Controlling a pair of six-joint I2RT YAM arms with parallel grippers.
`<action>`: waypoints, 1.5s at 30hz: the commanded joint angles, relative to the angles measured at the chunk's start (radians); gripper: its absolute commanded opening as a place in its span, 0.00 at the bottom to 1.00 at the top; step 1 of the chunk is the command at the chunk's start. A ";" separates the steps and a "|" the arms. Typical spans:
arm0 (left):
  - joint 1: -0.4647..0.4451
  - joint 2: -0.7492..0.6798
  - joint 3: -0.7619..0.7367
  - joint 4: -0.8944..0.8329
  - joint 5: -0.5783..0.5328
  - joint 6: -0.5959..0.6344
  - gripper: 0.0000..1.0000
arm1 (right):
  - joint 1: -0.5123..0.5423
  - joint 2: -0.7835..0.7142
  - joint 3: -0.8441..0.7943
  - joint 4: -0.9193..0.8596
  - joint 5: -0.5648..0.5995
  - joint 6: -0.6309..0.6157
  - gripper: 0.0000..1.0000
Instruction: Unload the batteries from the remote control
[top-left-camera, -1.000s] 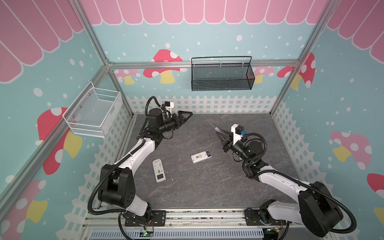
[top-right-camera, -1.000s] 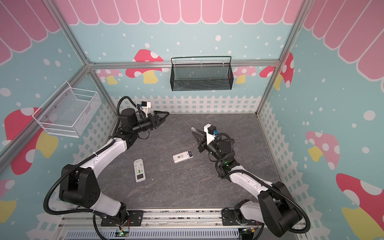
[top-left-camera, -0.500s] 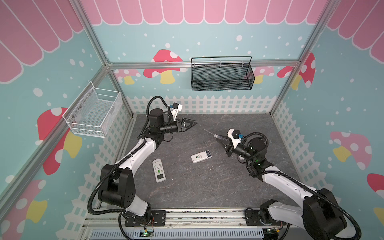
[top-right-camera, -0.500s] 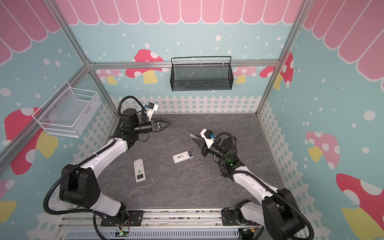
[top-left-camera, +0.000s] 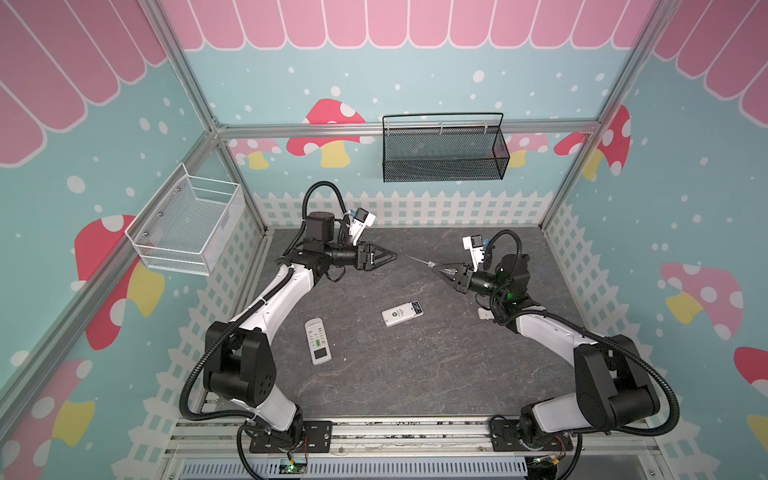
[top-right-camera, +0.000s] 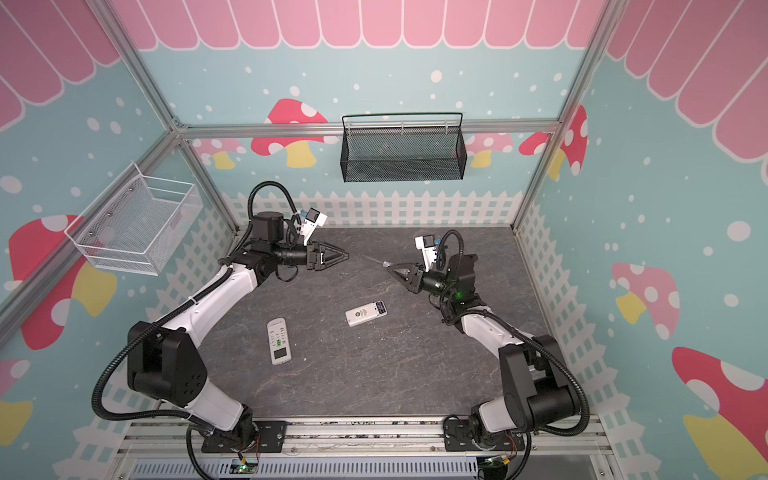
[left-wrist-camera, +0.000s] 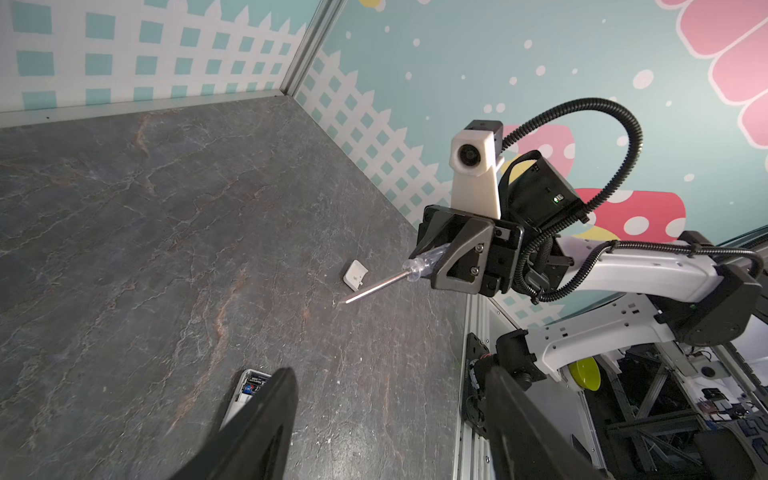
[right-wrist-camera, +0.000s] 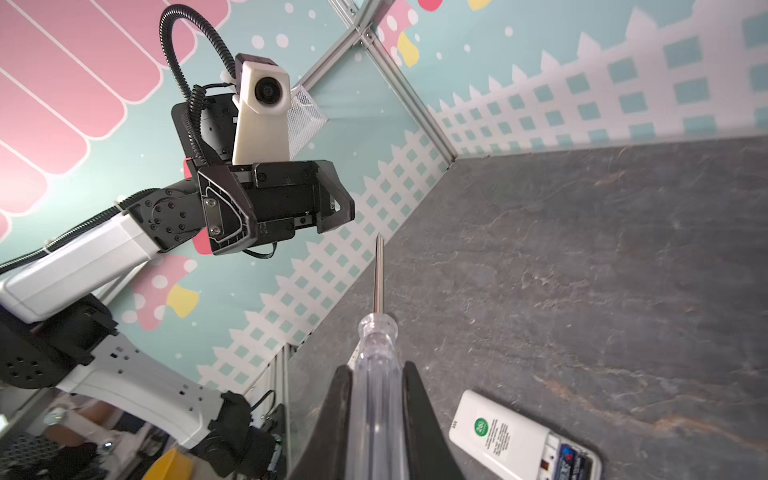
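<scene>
1. Left gripper (top-left-camera: 388, 257): raised over the table (top-left-camera: 415, 382), jaws wide, nothing in them.
2. Right gripper (top-left-camera: 436, 270): clamped on the clear-handled screwdriver (right-wrist-camera: 377, 332), tip pointing toward the left one.
3. Remote (top-left-camera: 401, 313): lying face-down mid-table, cover off.
4. Batteries (right-wrist-camera: 569, 457): sitting in its open compartment, a dark one showing.

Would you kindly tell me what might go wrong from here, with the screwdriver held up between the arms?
1. The screwdriver tip points at the open left tool; a misjudged approach could jab it.
2. The right tool pinches the smooth clear handle, so the screwdriver might slip or swivel.
3. The batteries sit in the open remote, which lies loose and might skid when pried.
</scene>
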 joint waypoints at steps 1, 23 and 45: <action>-0.014 0.022 0.007 -0.049 0.024 0.084 0.72 | 0.001 0.025 0.033 0.092 -0.111 0.173 0.00; -0.100 0.057 -0.043 0.063 0.037 -0.015 0.22 | 0.017 0.044 -0.027 0.176 -0.179 0.234 0.00; -0.096 0.002 -0.230 0.655 0.142 -0.521 0.00 | -0.003 -0.113 -0.134 0.205 -0.104 -0.194 0.58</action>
